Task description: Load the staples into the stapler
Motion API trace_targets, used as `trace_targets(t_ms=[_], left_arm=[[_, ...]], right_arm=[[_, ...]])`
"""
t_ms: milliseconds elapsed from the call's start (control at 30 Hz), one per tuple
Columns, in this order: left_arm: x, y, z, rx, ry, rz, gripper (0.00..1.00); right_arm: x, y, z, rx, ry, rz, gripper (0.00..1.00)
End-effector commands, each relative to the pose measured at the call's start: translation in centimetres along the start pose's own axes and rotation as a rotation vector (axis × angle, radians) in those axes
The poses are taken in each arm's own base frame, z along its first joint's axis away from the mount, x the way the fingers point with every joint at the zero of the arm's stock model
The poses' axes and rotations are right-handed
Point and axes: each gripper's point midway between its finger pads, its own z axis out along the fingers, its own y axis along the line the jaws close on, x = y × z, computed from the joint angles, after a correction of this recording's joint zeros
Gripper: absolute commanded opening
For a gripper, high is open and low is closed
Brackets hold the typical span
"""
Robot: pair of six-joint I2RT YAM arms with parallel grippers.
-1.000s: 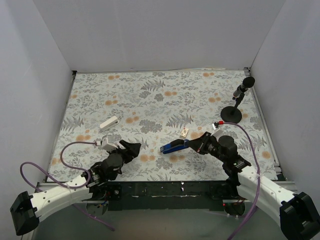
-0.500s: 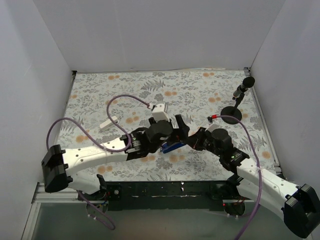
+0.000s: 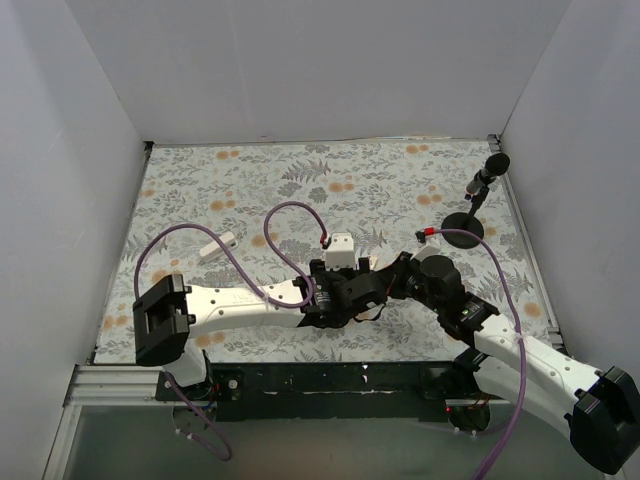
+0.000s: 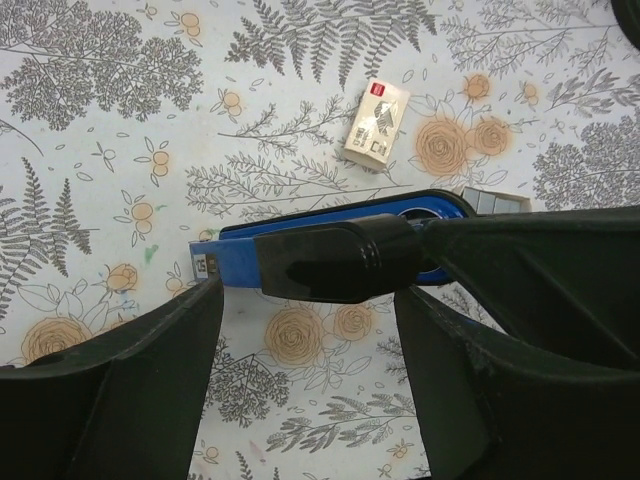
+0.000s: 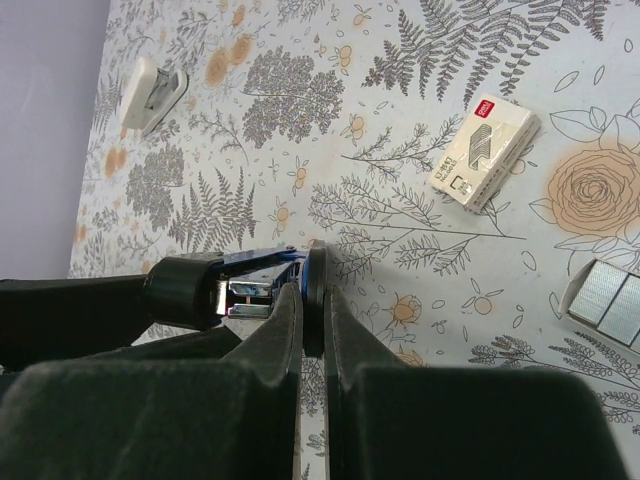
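While the right gripper (image 5: 314, 300) pinches the stapler (image 4: 232, 262) near the middle of the table (image 3: 300, 180) | left gripper (image 4: 305, 305) spread apart above it, empty | staples (image 4: 497, 201) just beside: light, brittle strip, likely best gripped by its long sides

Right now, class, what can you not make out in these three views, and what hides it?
Top view: stapler hidden beneath the left gripper and right gripper.
Left wrist view: staples partly covered by the right gripper.
Right wrist view: staples cut off by the right edge.
Both wrist views: print on the staple box too small to read.
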Motion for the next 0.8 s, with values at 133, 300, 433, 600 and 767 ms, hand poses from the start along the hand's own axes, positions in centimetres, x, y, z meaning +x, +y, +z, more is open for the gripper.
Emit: trace_targets(t_ms=[133,300,433,600,767], left_arm=[[-4.8,-1.7,-1.0,0.022,-0.153,-0.055,0.67],[-5.0,-1.6,-0.5,-0.003,-0.177,-0.041,0.63],[-4.8,-1.7,-0.2,-0.013,-0.179,-0.026,0.55],[-4.3,-2.0,-0.2,0.002,-0.156,-0.022,0.53],[-4.2,-1.1,-0.1,-0.030,-0.158,-0.003,0.49]], right_arm=[[0.1,-2.1,0.0,0.103,-0.001,-0.067,0.01],[0.3,-2.1,0.1,0.101,0.005,-0.067,0.01],[0.4,-2.1,0.1,0.101,0.005,-0.066,0.01],[0.3,-2.2,0.1,0.104,0.002,-0.068,0.01],[0.4,-2.3,0.1,0.107,0.005,-0.068,0.01]])
